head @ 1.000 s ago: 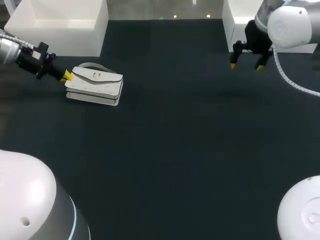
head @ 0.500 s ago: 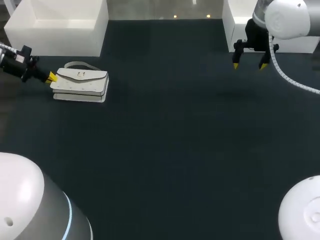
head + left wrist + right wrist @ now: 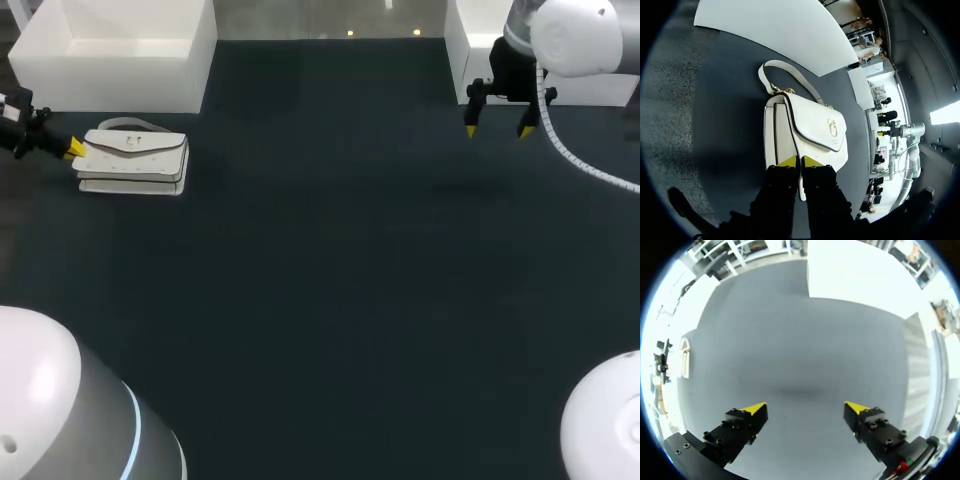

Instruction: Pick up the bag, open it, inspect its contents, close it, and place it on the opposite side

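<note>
Found white bag flat on the worktop, flap closed, near end pinched between the narrow left jaws, strap ahead of them. Recorded bag and left jaws shifted together toward that arm's own side within the last second (dragged, not lifted). Found right jaws wide, empty, well apart from the bag. Took this for the placing step, with release outstanding.

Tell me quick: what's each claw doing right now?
Left gripper: closed, pinching the end of the white bag.
Right gripper: open, holding nothing.
</note>
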### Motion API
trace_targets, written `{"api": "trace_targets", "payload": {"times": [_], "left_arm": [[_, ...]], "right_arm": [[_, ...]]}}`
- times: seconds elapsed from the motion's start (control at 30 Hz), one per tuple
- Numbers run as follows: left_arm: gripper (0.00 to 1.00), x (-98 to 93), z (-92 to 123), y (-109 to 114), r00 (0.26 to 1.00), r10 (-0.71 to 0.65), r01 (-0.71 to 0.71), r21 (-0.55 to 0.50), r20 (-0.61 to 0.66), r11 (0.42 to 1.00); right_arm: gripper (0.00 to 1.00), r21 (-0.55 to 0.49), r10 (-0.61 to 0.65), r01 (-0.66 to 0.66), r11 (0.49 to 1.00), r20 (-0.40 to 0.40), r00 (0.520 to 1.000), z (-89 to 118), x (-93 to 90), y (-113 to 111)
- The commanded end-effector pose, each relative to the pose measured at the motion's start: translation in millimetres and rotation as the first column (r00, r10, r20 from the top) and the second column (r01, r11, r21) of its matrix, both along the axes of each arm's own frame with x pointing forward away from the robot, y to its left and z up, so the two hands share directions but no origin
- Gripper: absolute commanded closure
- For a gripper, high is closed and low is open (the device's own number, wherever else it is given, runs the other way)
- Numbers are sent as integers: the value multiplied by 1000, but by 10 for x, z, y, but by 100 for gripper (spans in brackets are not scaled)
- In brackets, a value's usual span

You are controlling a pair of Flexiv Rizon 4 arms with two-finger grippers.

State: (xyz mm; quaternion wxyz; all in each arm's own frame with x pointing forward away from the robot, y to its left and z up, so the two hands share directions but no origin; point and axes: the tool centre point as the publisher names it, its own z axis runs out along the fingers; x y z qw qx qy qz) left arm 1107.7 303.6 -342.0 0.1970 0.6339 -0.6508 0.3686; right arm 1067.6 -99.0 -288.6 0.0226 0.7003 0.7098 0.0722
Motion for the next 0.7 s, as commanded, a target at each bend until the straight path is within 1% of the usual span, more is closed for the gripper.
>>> {"api": "trace_targets", "payload": {"times": [0.03,0.27,0.47,0.7], "left_arm": [[100,247,-3,233,987,-146,134,-155,-71,979],[100,387,-58,402,979,-180,163,-163,-98,973],[100,508,-108,501,973,-202,180,-183,-112,967],[100,602,-116,549,967,-226,201,-195,-114,960]], "right_arm": [[0,-2,-1,1,1000,-2,1000,7,3,4],[0,-2,-1,1,1000,-2,1000,7,3,4],[0,-2,-1,1,1000,-2,1000,7,3,4],[0,-2,-1,1,1000,-2,1000,7,3,4]]}}
